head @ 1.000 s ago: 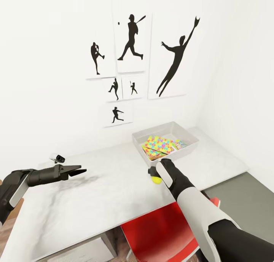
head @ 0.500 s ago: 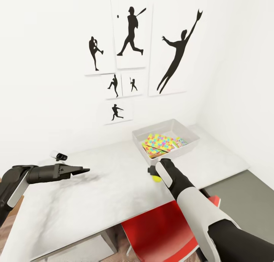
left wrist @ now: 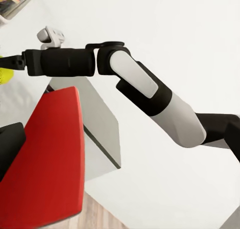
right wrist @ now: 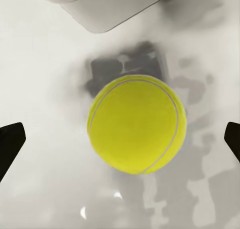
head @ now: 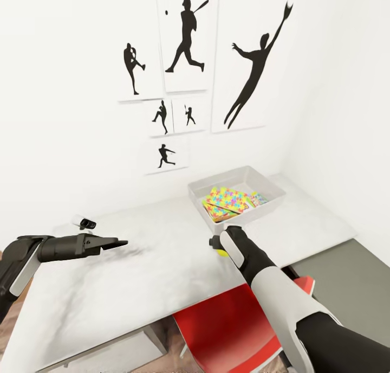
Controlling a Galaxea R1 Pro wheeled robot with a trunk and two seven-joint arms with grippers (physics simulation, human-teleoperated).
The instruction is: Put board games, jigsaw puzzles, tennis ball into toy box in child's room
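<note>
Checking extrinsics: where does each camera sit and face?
Head: high, looking down over table, toy box; both arms, left hand, right hand show.
Left wrist: faces across at the right arm, red chair.
Right wrist: looks down at tennis ball on the table, between own fingertips.
Shared: the ball appears in all three.

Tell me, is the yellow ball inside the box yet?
No. The tennis ball sits on the table, outside the toy box, between the right end effector's open fingers.
</note>
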